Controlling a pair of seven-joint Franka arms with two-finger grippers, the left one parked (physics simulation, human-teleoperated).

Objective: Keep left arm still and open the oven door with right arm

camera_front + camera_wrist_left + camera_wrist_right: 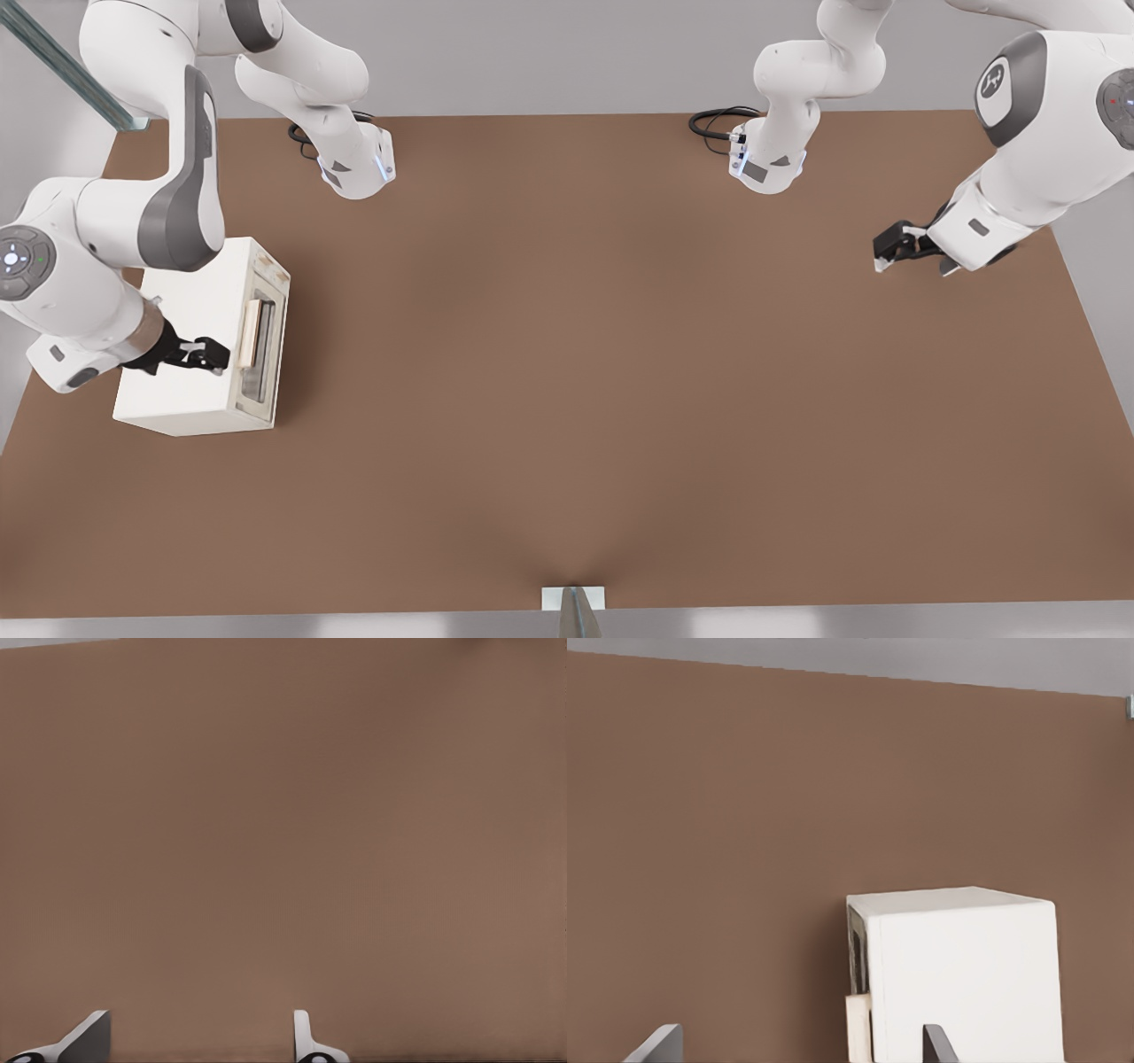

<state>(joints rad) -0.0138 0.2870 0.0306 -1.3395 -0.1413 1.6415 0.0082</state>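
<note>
Oven (190,354) sits on the brown table (576,399) at the front view's left, near the table's edge. Its door (259,341) faces the front view's right and lies flush with the body, closed, with the beige handle (251,332) running along its upper part. Right arm (97,239) reaches in over the oven top. Gripper (215,356) hangs above the oven, just beside the handle on the body side, apparently not touching it. Claw is released: in the right wrist view the two fingers (937,1045) stand well apart, nothing between them but table, the oven's corner (957,979) and the handle edge (858,1028).
</note>
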